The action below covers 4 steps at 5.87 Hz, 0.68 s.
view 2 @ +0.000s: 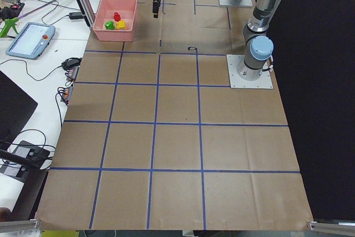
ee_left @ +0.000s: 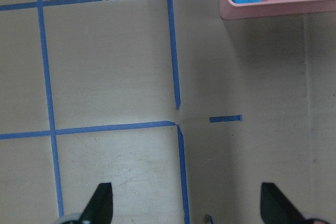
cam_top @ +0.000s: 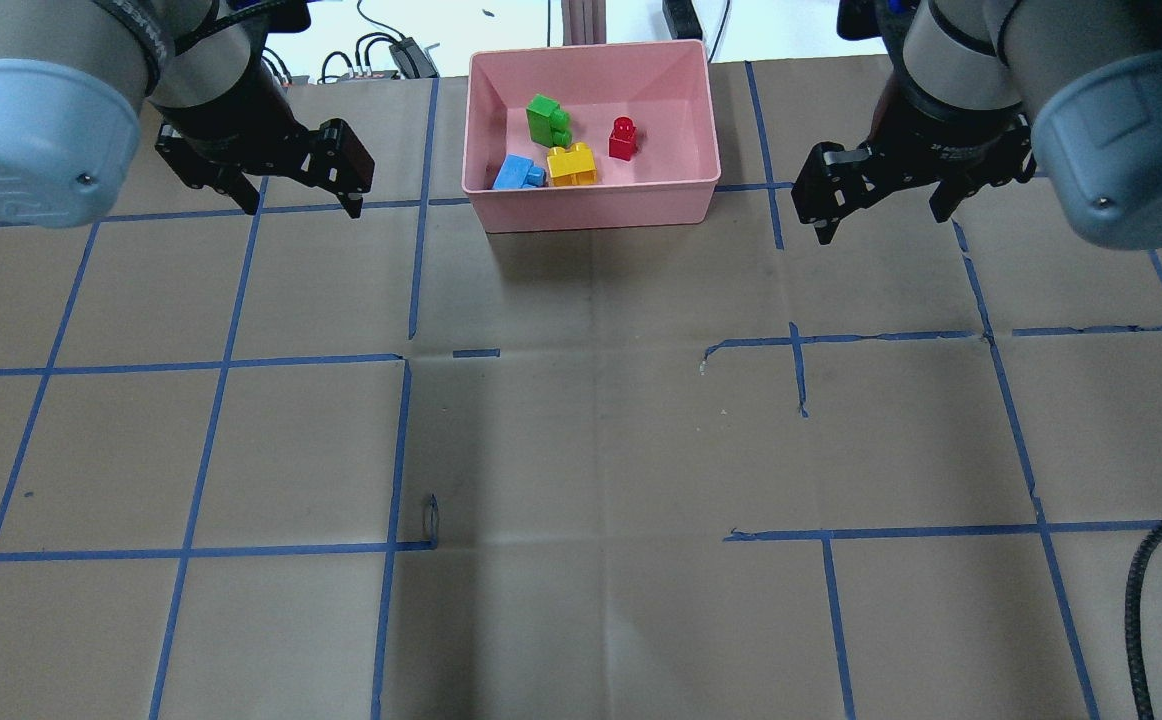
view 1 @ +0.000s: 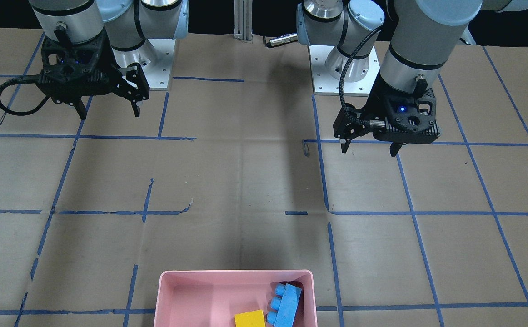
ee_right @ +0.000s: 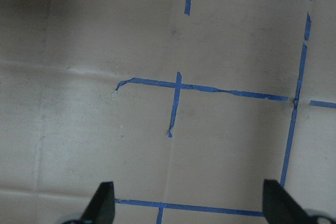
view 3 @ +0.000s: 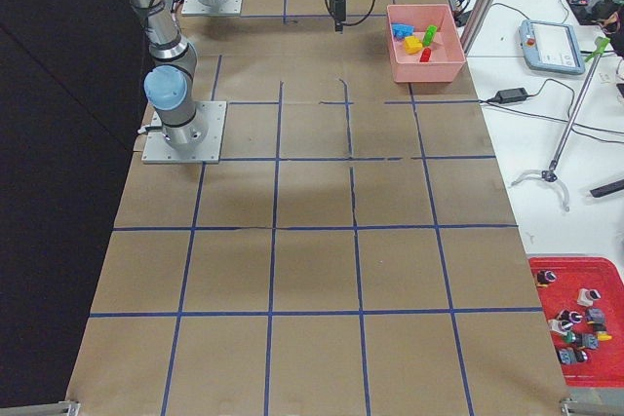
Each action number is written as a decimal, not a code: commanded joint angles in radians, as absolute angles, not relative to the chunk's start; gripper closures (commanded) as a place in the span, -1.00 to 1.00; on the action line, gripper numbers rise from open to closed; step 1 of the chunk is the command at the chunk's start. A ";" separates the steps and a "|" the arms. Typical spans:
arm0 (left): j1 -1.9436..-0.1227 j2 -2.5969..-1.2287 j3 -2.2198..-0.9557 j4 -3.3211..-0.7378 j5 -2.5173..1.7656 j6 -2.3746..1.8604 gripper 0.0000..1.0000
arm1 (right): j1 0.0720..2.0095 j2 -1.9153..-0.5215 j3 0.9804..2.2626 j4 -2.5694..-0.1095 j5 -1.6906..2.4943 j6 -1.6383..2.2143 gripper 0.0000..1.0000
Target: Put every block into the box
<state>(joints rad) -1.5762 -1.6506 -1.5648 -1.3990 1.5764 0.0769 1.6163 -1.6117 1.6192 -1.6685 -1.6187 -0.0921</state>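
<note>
The pink box (cam_top: 591, 207) stands at the far middle of the table. All four blocks lie in it: green (cam_top: 547, 118), red (cam_top: 623, 138), light blue (cam_top: 517, 174) and yellow (cam_top: 572, 165). The front-facing view shows the box (view 1: 168, 295) with only the blue (view 1: 286, 304) and yellow (view 1: 249, 319) blocks. My left gripper (cam_top: 303, 210) hangs open and empty left of the box. My right gripper (cam_top: 881, 225) hangs open and empty right of it. The left wrist view shows open fingers (ee_left: 100, 203) above bare table, and the box corner (ee_left: 273, 9) at top right.
Blue tape lines grid the brown table. The arm bases (view 1: 155, 63) stand on the robot's side. A black cable (cam_top: 1156, 560) loops at the near right. Benches with a tablet (view 2: 30, 40) and a red parts tray (view 3: 575, 319) lie beyond the table's far edge.
</note>
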 commanded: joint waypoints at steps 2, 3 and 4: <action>-1.572 -1.649 -1.568 -1.401 1.559 0.080 -0.98 | 1.577 -1.608 1.603 -1.671 -1.624 -0.110 -1.00; -1.574 -1.649 -1.568 -1.401 1.559 0.080 -0.98 | 1.566 -1.608 1.609 -1.667 -1.618 -0.110 -1.00; -1.574 -1.649 -1.568 -1.401 1.559 0.080 -0.98 | 1.568 -1.611 1.612 -1.666 -1.617 -0.110 -1.00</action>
